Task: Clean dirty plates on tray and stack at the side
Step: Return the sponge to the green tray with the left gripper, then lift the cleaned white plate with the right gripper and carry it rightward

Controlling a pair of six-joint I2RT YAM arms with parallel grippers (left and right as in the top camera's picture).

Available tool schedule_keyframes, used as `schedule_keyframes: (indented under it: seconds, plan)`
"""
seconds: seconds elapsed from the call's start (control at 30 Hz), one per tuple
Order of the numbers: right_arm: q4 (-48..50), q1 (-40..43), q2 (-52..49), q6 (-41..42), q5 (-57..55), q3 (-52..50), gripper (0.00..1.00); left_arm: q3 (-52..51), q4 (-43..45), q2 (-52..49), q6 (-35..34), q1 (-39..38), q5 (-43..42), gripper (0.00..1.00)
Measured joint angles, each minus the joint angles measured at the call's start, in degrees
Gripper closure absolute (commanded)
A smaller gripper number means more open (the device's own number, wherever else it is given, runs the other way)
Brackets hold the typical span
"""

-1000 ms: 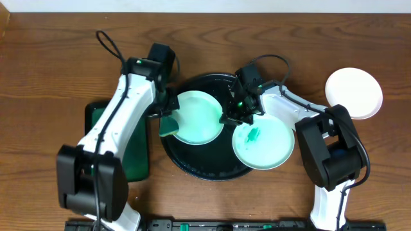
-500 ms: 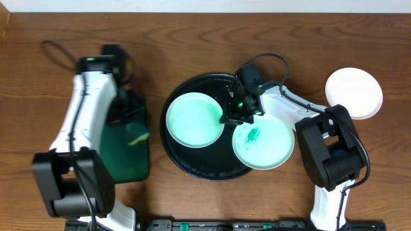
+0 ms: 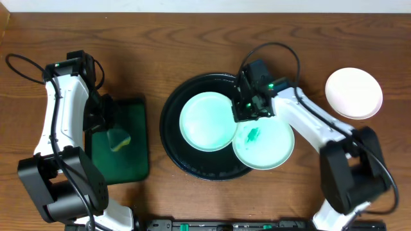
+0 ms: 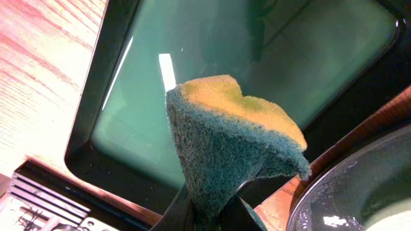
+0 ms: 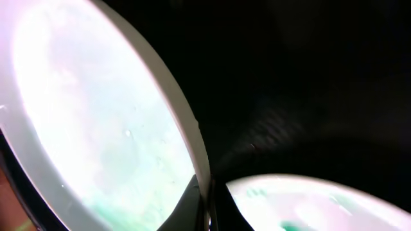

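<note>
A clean pale-mint plate (image 3: 205,122) is held just above the round black tray (image 3: 168,106). My right gripper (image 3: 246,114) is shut on this plate's right rim; in the right wrist view the rim (image 5: 192,141) runs down between the fingers of the gripper (image 5: 207,215). A second plate (image 3: 263,142) with a green smear rests half over the tray's right edge, beside the grip. A white plate (image 3: 353,93) sits alone on the table at the far right. My left gripper (image 3: 114,133) is shut on a yellow-green sponge (image 4: 231,141) above the green tray (image 4: 308,58).
The rectangular green tray (image 3: 131,154) lies left of the black tray, with a strip of wood between them. In the left wrist view the black tray's rim (image 4: 347,186) shows at the lower right. Both arm bases stand at the table's front edge.
My left arm has swung left off the round tray, carrying the sponge over the green tray. The right gripper has pulled the mint plate slightly to the right.
</note>
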State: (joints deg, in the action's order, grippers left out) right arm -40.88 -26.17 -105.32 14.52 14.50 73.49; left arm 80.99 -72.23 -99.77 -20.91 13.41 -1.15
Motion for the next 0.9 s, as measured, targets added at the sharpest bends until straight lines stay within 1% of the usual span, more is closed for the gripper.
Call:
schedule_keyframes:
  seconds: [0.13,0.33,0.5,0.9]
  plan:
    - [-4.37,-2.69,1.92,-2.32,-6.97,4.48,0.99,-0.02,0.02,0.0,0.0,0.0,0.0,0.93]
    - [-10.43,-9.4,2.05,-5.03,-18.8,12.22,0.99,-0.7,0.2,0.0,0.28,0.0,0.0,0.93]
    - [-12.33,-13.75,2.08,-6.45,-27.61,16.09,0.99,-2.69,1.9,0.0,1.09,0.04,0.0,0.93]
    - [-12.87,-18.99,2.1,-11.41,-48.83,17.57,0.99,-4.42,2.4,-1.75,1.49,0.37,0.0,0.93]
